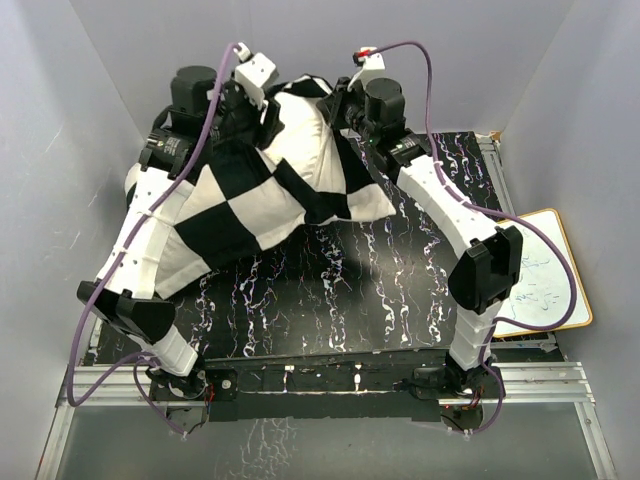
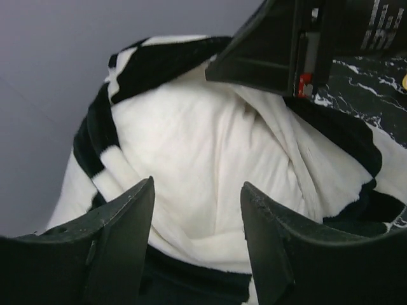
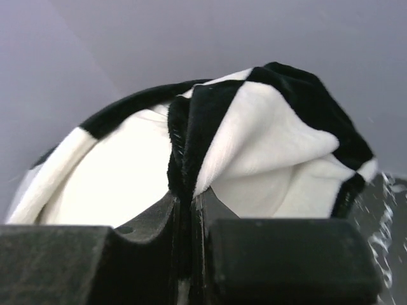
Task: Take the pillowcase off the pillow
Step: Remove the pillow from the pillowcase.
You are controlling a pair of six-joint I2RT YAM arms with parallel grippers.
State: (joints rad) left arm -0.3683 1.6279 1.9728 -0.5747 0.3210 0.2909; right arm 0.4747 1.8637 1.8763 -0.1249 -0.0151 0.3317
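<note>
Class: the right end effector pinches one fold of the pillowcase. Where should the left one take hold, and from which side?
Likely the pillowcase where its checkered fold rises as a thin ridge, apart from the pinch of the right end effector. Bring the open left end effector in from the left side, nearly level, fingers straddling that ridge.

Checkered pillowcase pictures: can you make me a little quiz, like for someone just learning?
1. True or false: the right end effector is pinching the pillowcase.
2. The left end effector is: A open, B shut.
3. Fill in: the whiteboard lies on the robot's ___ side.
Key: 1 true; 2 A; 3 right.
</note>
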